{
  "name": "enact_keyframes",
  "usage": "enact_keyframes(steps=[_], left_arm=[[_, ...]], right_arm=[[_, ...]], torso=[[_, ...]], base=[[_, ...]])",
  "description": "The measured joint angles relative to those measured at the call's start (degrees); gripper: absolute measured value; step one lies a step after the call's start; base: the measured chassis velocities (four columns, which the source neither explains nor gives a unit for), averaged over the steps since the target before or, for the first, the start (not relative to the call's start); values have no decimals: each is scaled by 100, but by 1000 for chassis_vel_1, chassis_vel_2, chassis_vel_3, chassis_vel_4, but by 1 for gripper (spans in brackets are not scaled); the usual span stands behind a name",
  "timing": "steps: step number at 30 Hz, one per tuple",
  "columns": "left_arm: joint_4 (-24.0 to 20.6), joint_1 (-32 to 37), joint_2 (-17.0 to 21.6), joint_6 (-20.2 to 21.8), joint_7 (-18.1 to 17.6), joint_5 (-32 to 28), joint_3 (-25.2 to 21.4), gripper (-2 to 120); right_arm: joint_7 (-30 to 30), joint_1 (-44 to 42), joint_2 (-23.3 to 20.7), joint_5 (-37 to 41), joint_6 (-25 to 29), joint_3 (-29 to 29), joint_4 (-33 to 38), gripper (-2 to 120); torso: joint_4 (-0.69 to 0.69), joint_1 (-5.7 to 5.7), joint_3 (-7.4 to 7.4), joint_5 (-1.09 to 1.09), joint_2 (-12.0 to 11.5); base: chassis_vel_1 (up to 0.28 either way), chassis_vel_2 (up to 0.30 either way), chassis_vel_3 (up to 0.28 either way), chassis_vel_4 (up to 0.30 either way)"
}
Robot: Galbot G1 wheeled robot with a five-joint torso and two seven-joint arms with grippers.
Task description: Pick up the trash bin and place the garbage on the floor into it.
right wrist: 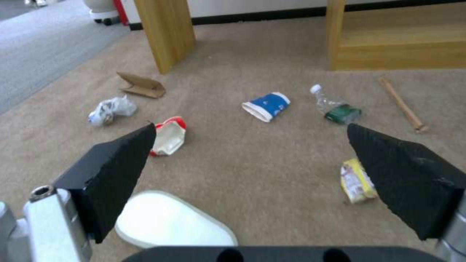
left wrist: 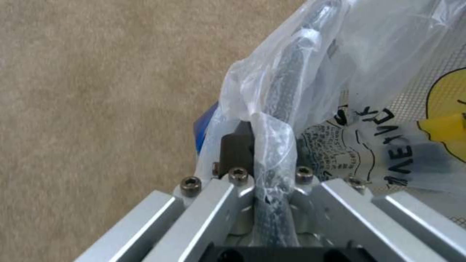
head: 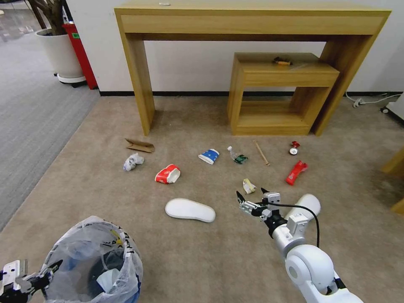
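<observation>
At bottom left of the head view, left gripper [head: 50, 269] pinches the rim of the trash bin [head: 94, 261]; left wrist view confirms fingers [left wrist: 238, 151] pressed together on the bag-covered rim [left wrist: 274, 145]. Bin is blue with a crinkly clear liner, held at the robot's left side over the beige carpet [head: 202, 261], some litter already inside.

Right gripper [head: 251, 198] hangs well above the floor, right of centre, fingers [right wrist: 116, 171] spread wide, holding nothing. It sits between the white insole [head: 190, 210] and the small yellow-white wrapper [head: 248, 186], well above both, touching neither. In the right wrist view the insole [right wrist: 170, 222] lies just under one finger, the wrapper [right wrist: 356, 182] beside the other.

Garbage on the carpet, all apart from each other:
- folded cardboard [head: 140, 145], near the big table's left leg
- crumpled paper [head: 133, 161] just below it
- red-white cup [head: 168, 174], crushed, on its side
- blue carton [head: 209, 156], on its side
- small bottle [head: 237, 155] with green label, lying down
- stick [head: 261, 152]
- red can [head: 294, 147]
- red wrapper [head: 296, 172]

Wooden console table [head: 252, 21] stands against the wall, smaller wooden shelf unit [head: 282, 92] under its right half. Grey ribbed carpet [head: 29, 113] to the left, with a white planter [head: 59, 52] and tall red bin [head: 80, 52] at the wall.
</observation>
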Motion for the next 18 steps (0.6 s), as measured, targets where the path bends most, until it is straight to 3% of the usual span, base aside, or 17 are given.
enact_keyframes(steps=[18], left_arm=[[-68, -23, -72, 7, -9, 69, 80, 0]], right_arm=[[-70, 127, 16, -36, -74, -300, -395, 100]], torso=[[0, 0, -1, 0, 0]], base=[[10, 202, -11, -203]])
